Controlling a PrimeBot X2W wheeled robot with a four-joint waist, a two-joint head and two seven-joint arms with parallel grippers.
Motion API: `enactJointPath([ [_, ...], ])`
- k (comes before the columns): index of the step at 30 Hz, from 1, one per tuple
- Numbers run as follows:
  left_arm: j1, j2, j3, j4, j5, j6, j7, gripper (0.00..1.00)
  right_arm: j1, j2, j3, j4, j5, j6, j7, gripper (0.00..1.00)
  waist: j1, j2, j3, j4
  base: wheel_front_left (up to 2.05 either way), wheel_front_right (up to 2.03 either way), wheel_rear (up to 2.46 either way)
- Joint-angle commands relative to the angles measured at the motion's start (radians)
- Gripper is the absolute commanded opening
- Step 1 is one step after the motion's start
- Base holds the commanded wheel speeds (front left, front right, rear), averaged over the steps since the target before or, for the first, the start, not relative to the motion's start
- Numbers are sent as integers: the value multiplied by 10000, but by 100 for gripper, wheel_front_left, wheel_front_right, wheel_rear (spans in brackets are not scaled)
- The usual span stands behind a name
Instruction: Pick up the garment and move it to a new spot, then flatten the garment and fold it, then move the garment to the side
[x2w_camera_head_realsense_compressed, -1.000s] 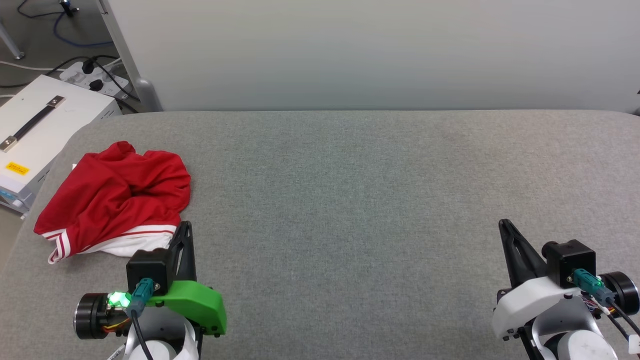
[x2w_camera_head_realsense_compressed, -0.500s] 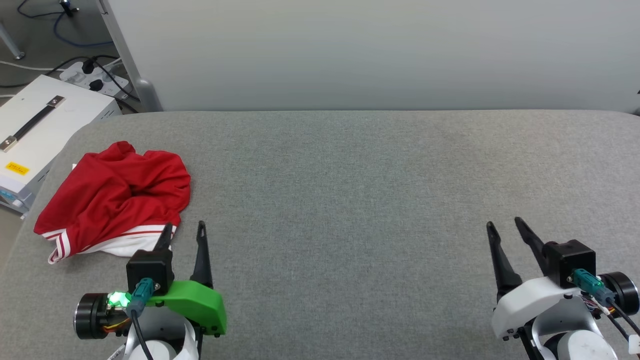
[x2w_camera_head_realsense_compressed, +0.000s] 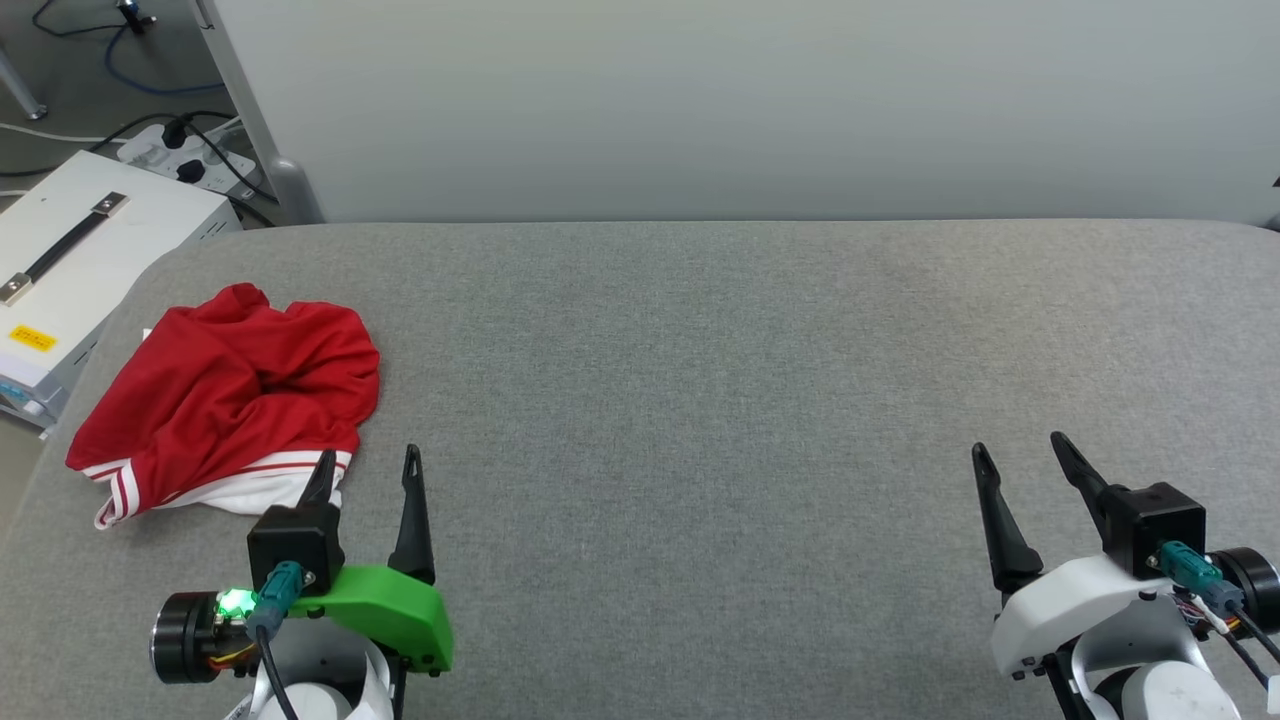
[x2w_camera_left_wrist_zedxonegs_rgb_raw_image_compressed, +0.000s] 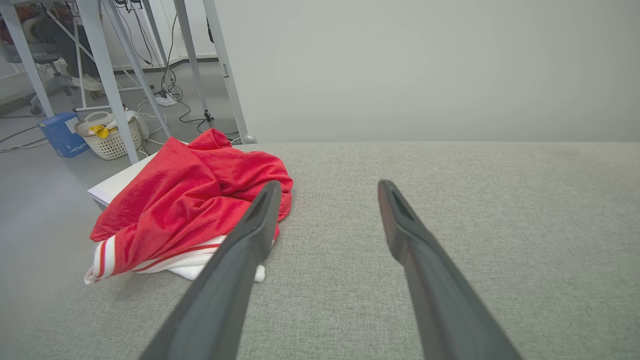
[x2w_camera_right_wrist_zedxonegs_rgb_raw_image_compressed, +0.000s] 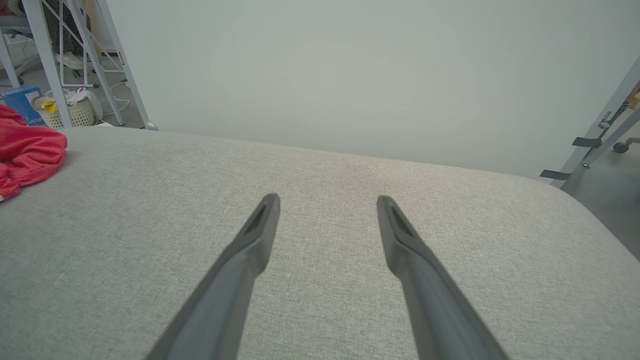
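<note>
Nearest to me, at 7 o'clock in my head view, the left gripper (x2w_camera_head_realsense_compressed: 370, 455) is held well above the grey padded table (x2w_camera_head_realsense_compressed: 700, 350). Its two dark fingers are spread wide and nothing is between them. At 5 o'clock the right gripper (x2w_camera_head_realsense_compressed: 1019, 445) stands the same way, fingers wide apart and empty, over bare grey fabric well away from the cloth.

Just beyond the left gripper, toward 9 o'clock, lies the garment (x2w_camera_head_realsense_compressed: 230, 390), a crumpled red heap with a white, red-striped edge turned toward me, near the table's left edge. The tip of the left gripper's outer finger overlaps that white edge in my head view. Through the left wrist camera the same finger crosses in front of the cloth, without touching it. From the right wrist camera the red cloth shows at 9 o'clock, far from that gripper.

Farther out, at 10 o'clock and off the table, stands a white case with a black handle (x2w_camera_head_realsense_compressed: 70, 250). Behind it, a power strip (x2w_camera_head_realsense_compressed: 190, 160) with black plugs lies on the floor. A pale wall panel (x2w_camera_head_realsense_compressed: 700, 100) closes the table's far side at 12 o'clock.
</note>
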Motion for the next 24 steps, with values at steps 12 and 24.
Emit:
enactJointPath([
  [12, 69, -12, 51, 119, -425, -76, -355, 100, -127, -6, -139, 106, 243, -2, -360, 100, 0, 24, 2, -18, 0, 0, 0],
  [24, 50, -17, 31, 329, -752, -116, -602, 100, -201, -7, -196, 188, 332, -3, -604, 100, 0, 35, 65, 8, 0, 0, 0],
])
